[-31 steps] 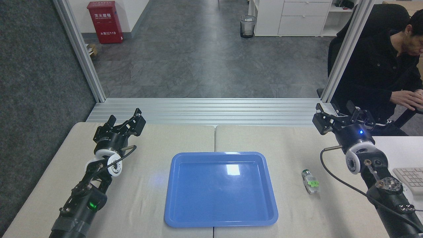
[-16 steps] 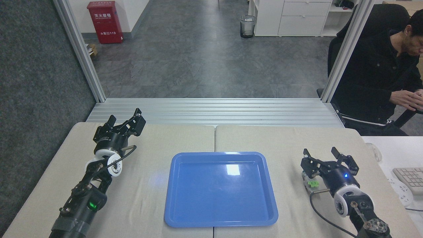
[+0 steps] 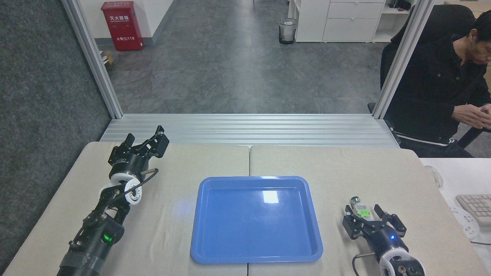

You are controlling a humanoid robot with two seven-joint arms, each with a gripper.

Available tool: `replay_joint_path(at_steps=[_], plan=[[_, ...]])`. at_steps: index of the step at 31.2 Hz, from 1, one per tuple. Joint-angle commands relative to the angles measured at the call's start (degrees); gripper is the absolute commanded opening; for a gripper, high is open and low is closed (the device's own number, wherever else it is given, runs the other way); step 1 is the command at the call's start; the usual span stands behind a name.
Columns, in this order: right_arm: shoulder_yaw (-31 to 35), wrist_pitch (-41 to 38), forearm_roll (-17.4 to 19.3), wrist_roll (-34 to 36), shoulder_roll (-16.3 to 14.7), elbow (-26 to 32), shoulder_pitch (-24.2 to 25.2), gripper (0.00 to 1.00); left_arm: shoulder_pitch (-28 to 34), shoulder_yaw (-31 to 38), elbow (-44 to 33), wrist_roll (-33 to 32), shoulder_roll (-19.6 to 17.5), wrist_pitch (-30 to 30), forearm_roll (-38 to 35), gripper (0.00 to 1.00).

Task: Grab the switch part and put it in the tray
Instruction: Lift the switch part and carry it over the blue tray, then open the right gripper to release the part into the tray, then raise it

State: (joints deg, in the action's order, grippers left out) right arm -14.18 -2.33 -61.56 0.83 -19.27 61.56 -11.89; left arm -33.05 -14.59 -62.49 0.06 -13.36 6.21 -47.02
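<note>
- Switch part (image 3: 359,207) lies on the table (image 3: 345,168), right of the tray (image 3: 256,219) and apart from it; dark metal end points away from the robot, green block mid-body.
- Right gripper (image 3: 368,220) sits low over the near, whitish end of the part. Fingers (image 3: 350,224) closing, one on each side; nothing clamped.
- Left gripper (image 3: 147,142) rests over the far-left table, well apart from tray and part. Fingers parted, nothing between them.
- Tray is at table centre, with only a glare spot inside.
- A person (image 3: 441,84) sits beyond the far right corner; a keyboard (image 3: 477,207) shows at the right edge.
</note>
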Motion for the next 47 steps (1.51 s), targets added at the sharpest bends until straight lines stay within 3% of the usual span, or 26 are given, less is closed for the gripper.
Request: replay_joint_path(at_steps=[1,3,7,14,19,22,25,29,35,47], plan=[[-0.2,-0.1,0.2,0.1,2.6,-1.5,1.8,0.38,0.0,0.0,0.0,0.0,0.0,0.0,0.0,1.00],[0.0,-0.1,0.2,0.1,2.5,-1.4,1.7,0.16,0.0,0.0,0.0,0.0,0.0,0.0,0.0,1.00],[0.6,0.1,0.8,0.0,2.3,-1.4,1.3,0.00,0.0,0.0,0.0,0.0,0.0,0.0,0.0,1.00],[4.6,1.2,1.0,0.0,2.7,4.4,-1.4,0.00,0.0,0.0,0.0,0.0,0.0,0.0,0.0,1.00],[5.0,1.0,0.5,-1.9,6.7,17.0,-2.2,0.00,0.0,0.0,0.0,0.0,0.0,0.0,0.0,1.00],[-0.1,2.1,-1.3,-6.0,9.3,24.9,-1.5,0.00,-0.1,0.0,0.0,0.0,0.0,0.0,0.0,1.00],[-8.2,5.6,-6.1,-7.2,12.8,28.5,-0.5,0.00,0.0,0.0,0.0,0.0,0.0,0.0,0.0,1.00],[-15.8,11.7,-10.7,-7.5,15.4,28.6,0.3,0.00,0.0,0.0,0.0,0.0,0.0,0.0,0.0,1.00],[-24.6,22.5,-11.8,-10.7,17.3,25.2,2.0,0.00,0.0,0.0,0.0,0.0,0.0,0.0,0.0,1.00],[-24.4,22.7,-11.4,-10.6,18.1,14.0,3.2,0.01,0.0,0.0,0.0,0.0,0.0,0.0,0.0,1.00]])
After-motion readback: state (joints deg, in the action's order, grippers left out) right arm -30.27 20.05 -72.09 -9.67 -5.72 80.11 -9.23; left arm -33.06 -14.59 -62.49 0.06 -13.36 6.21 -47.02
